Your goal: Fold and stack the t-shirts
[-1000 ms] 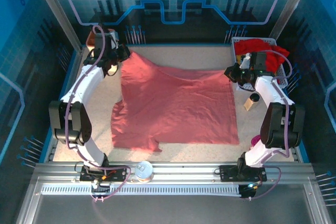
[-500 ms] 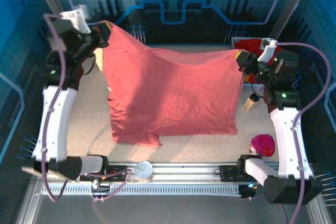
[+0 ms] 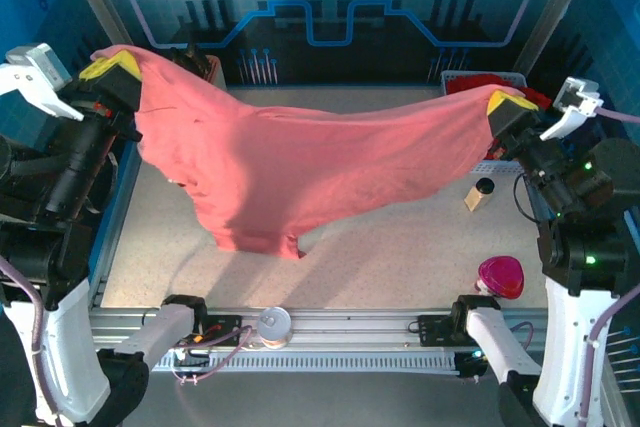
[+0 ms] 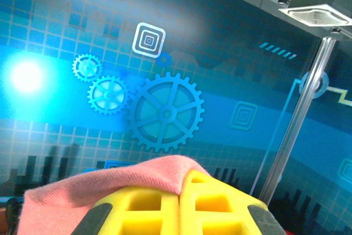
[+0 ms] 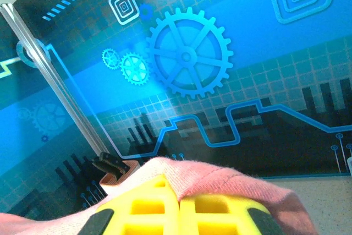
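A large salmon-pink t-shirt (image 3: 300, 172) is held in the air above the table (image 3: 420, 247), stretched wide between the two arms. Its upper edge sags in a shallow curve from one gripper to the other, and the cloth hangs down in a loose fold left of centre. Whether the lowest edge touches the table cannot be told.

The shirt's upper left corner is pinched in the left gripper (image 3: 112, 71), raised high at the far left. In the left wrist view, the yellow pads (image 4: 148, 210) are seen pressed together with pink cloth draped over them. The opposite corner is clamped in the right gripper (image 3: 506, 107), raised at the far right. In the right wrist view, its yellow pads (image 5: 148, 213) are likewise closed under a fold of the cloth.

Behind the right gripper, a red t-shirt (image 3: 480, 80) is seen lying in a white mesh basket (image 3: 455, 76) at the far right corner. On the table below the right gripper, a small dark-capped bottle (image 3: 480, 193) is standing. Nearer the front, a magenta object (image 3: 500, 276) is resting. A round tin (image 3: 273, 325) is seen on the front rail.
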